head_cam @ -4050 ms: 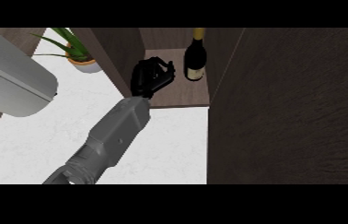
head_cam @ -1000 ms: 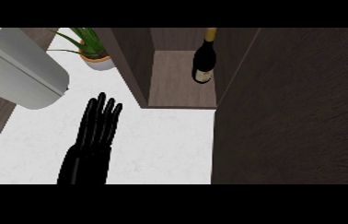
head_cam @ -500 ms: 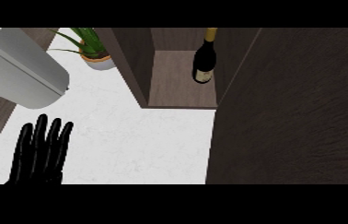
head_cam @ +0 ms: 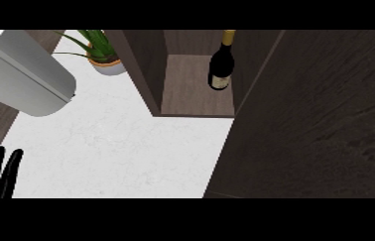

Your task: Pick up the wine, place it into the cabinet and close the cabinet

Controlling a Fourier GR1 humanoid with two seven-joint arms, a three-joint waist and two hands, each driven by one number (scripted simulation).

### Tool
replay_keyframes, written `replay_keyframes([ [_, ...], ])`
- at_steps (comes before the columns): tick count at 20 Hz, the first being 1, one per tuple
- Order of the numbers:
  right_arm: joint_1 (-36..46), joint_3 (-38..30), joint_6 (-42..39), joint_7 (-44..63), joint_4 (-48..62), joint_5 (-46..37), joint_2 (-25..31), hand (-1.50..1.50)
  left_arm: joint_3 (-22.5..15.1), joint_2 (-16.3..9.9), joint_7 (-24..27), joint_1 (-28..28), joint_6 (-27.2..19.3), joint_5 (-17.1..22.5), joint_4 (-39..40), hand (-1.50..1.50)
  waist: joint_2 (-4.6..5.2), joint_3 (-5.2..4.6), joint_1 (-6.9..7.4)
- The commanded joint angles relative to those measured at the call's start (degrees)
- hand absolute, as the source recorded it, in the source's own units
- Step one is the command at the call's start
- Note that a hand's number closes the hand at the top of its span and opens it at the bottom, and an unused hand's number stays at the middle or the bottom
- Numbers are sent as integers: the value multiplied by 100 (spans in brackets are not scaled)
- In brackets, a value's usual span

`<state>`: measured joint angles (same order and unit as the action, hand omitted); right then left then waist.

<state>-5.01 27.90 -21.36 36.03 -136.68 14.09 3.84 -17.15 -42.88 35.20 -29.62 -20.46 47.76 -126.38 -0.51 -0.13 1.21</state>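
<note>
The wine bottle (head_cam: 220, 66), dark with a gold neck and a pale label, stands upright on the cabinet's shelf (head_cam: 196, 97), toward its right side. No hand touches it. The cabinet is open, and its dark wooden door (head_cam: 307, 116) swings out and fills the right of the view. Only straight black fingers of my left hand (head_cam: 10, 172) show, at the lower left edge, far from the cabinet. My right hand is nowhere in the view.
A potted green plant (head_cam: 102, 54) stands at the back, left of the cabinet's side wall (head_cam: 143, 69). A large grey rounded appliance (head_cam: 33, 79) lies at the far left. The white counter (head_cam: 132, 150) stretches in front of the cabinet.
My left hand has pulled back from the cabinet, down and to the left, until only its fingers show at the edge. The bottle has stayed on the shelf.
</note>
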Motion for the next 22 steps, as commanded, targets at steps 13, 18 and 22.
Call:
replay_keyframes([
  [13,3425,1513,2904,663,1403,-1900,-382,150,1996,-325,171,-1523,2197,897,123,-150,20,2,92],
  [18,4450,714,2923,275,2716,-1538,-383,150,2375,-275,-109,-1531,2313,1054,27,-150,47,11,85],
  [22,5263,371,3228,10,3604,-1248,-383,150,2642,-264,-471,-1413,2209,1206,-3,-150,60,12,51],
])
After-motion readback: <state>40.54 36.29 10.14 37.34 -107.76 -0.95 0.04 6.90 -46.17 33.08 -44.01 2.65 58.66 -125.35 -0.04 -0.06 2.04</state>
